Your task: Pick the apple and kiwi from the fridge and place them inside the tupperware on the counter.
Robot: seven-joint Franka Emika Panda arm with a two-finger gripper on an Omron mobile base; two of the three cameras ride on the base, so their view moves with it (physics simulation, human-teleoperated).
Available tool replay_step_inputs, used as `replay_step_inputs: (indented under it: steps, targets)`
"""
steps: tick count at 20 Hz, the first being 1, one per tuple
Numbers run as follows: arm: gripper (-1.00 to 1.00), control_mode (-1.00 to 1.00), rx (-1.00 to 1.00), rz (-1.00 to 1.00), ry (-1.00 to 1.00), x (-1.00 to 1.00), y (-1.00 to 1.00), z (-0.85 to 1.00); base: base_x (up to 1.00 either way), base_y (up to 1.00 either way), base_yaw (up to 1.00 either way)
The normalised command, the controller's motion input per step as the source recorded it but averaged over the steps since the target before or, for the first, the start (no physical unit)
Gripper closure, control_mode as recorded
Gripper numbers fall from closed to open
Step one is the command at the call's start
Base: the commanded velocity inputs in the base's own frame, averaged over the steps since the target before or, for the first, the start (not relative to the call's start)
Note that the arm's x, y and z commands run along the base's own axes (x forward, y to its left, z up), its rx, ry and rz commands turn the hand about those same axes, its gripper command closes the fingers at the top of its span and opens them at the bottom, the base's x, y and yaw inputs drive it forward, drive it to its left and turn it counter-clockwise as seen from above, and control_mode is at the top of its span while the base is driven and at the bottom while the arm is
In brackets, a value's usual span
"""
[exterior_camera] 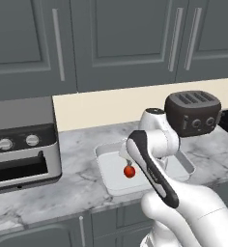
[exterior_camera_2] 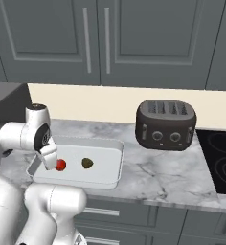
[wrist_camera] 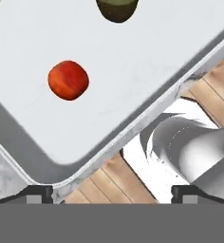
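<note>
The small red apple [exterior_camera: 129, 171] [exterior_camera_2: 61, 165] [wrist_camera: 68, 79] lies on the floor of the shallow white tupperware [exterior_camera: 102, 153] [exterior_camera_2: 110, 144] [wrist_camera: 156, 47], which stands on the marbled counter [exterior_camera: 77, 144] [exterior_camera_2: 153, 167]. The brown-green kiwi [exterior_camera_2: 87, 163] [wrist_camera: 116, 9] rests in the same container, a little apart from the apple. My gripper [exterior_camera_2: 51, 162] [wrist_camera: 111, 192] hangs open over the container's near left part. It stands above the apple, with nothing between its fingers. The fridge is out of view.
A dark grey toaster [exterior_camera: 192, 112] [exterior_camera_2: 165, 124] stands on the counter right of the container. A silver oven-like appliance [exterior_camera: 19, 144] sits at the left, a black cooktop [exterior_camera_2: 220, 160] at the far right. Dark cabinets [exterior_camera_2: 100, 43] hang above.
</note>
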Motion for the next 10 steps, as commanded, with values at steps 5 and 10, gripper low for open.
replay_step_inputs:
  steps: [5,10]
  targets:
    - [-1.00,-1.00,0.00,-0.16,-0.01,-0.54,0.00,0.78,0.00,0.00,0.00]
    - [-1.00,-1.00,0.00,-0.04,-0.01,-0.55,0.00,0.71,0.00,0.00,0.00]
